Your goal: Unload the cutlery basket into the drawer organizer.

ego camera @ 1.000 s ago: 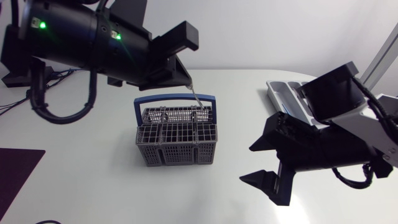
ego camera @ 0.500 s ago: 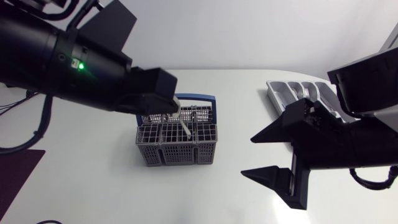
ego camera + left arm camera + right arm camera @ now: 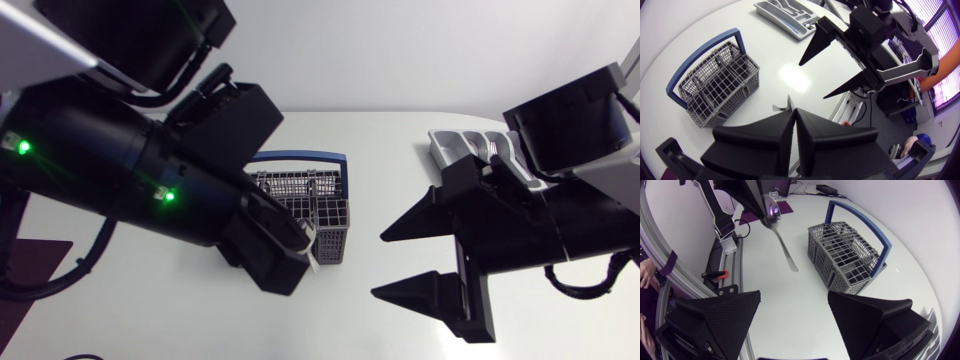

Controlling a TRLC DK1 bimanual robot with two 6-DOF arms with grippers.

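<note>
Two arms over a white surface.

Head view: L arm comes in from view's left. Its bulk hides the left part of the cutlery basket, which is grey mesh w/ a blue hoop handle. Left fingers are at the basket's near right corner, pinched on a spoon. Only a short silver bit shows past the tips. R arm comes in from view's right. Right fingers are spread wide w/ nothing betw them, well apart from the basket. Drawer organizer is at the far right of the surface, partly behind R arm.

L wrist view: own fingers are pressed flat together, w/ a thin sliver of spoon poking out ahead of the tips. Basket stands upright on the surface, ahead and off to one side, and the spoon is clear of it. Right fingers are beyond, gaping, tips aimed toward this cam. Organizer is farther off, past them.

R wrist view: own fingers are at full spread, holding nothing. Spoon hangs ahead from the left fingers, bowl end up at the tips, handle slanting down. It is beside the basket, not touching it. The handle end is clear of the surface. Basket's hoop handle is raised.
</note>
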